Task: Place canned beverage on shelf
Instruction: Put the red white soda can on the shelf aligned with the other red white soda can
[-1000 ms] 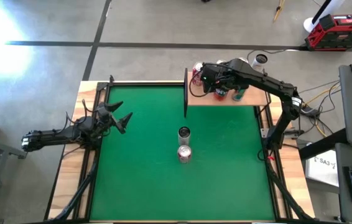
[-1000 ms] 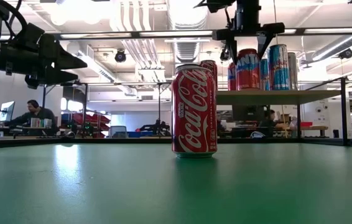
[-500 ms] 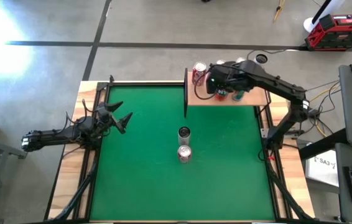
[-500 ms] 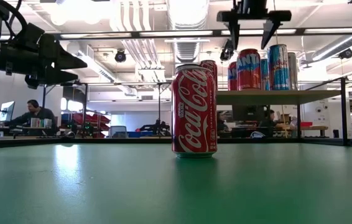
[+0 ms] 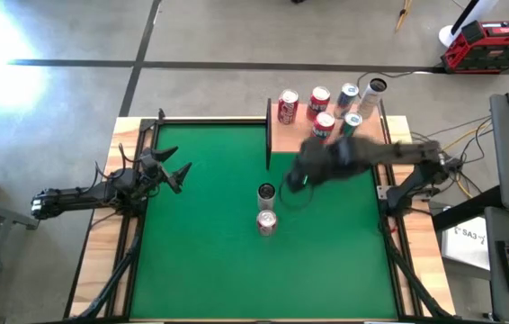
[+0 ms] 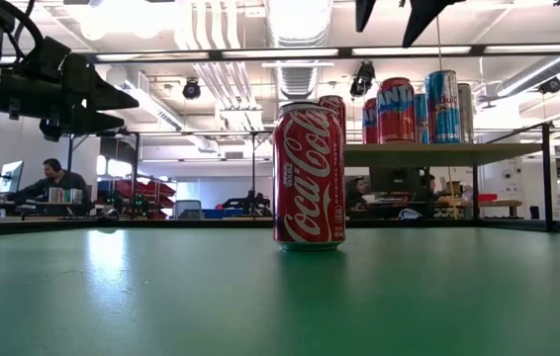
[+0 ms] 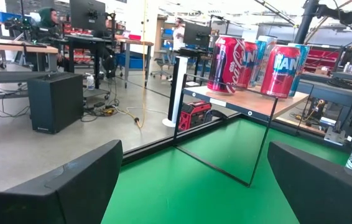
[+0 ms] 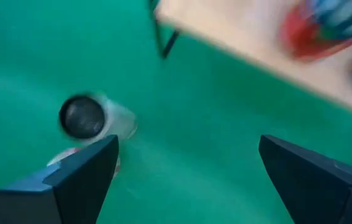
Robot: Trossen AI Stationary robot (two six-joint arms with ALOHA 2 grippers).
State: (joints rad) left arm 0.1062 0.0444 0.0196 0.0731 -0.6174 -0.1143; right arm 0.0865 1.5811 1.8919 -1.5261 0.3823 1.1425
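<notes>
green table (image 5: 200, 243), two cans (image 5: 266, 209) mid-table

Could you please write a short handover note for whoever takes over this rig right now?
Left gripper: open, empty, waiting at the table's left edge.
Right gripper: open, empty, over the green table just in front of the shelf.
Done: six cans stand on the shelf.
Left: two cans stand mid-table, one dark-topped and a Coca-Cola can just in front of it. Both are upright and untouched. The right gripper seems headed for them; shelve each in turn.
</notes>
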